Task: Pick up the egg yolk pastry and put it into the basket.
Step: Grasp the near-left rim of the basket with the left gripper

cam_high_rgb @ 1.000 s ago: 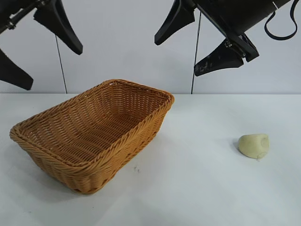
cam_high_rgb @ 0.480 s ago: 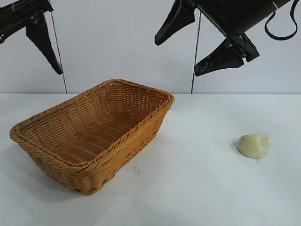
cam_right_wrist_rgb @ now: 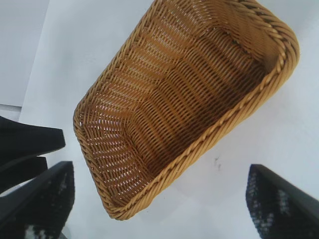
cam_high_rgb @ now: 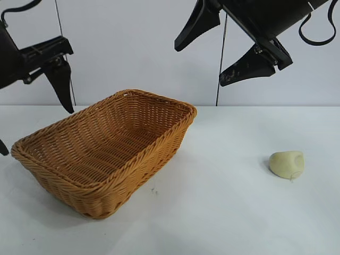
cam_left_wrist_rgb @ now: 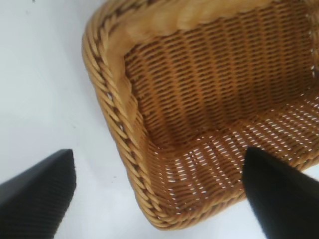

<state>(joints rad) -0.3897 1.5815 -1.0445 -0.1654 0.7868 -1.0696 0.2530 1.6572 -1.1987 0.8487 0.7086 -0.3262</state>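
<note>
The egg yolk pastry (cam_high_rgb: 287,164), a small pale cream-yellow lump, lies on the white table at the right, apart from everything. The golden-brown wicker basket (cam_high_rgb: 106,146) stands at centre-left and holds nothing; it also shows in the left wrist view (cam_left_wrist_rgb: 199,74) and the right wrist view (cam_right_wrist_rgb: 189,84). My left gripper (cam_high_rgb: 36,132) is open, low over the basket's far-left end (cam_left_wrist_rgb: 158,151), empty. My right gripper (cam_high_rgb: 199,66) is open and empty, high above the basket's right end (cam_right_wrist_rgb: 160,166), up and to the left of the pastry. The pastry is in neither wrist view.
The white table (cam_high_rgb: 223,212) runs from the basket to the pastry. A pale wall with two thin vertical lines stands behind. A black part of the left arm (cam_right_wrist_rgb: 30,142) shows beside the basket in the right wrist view.
My left arm has swung down from the top left and turned toward the basket's left end. The right arm, basket and pastry have not moved.
</note>
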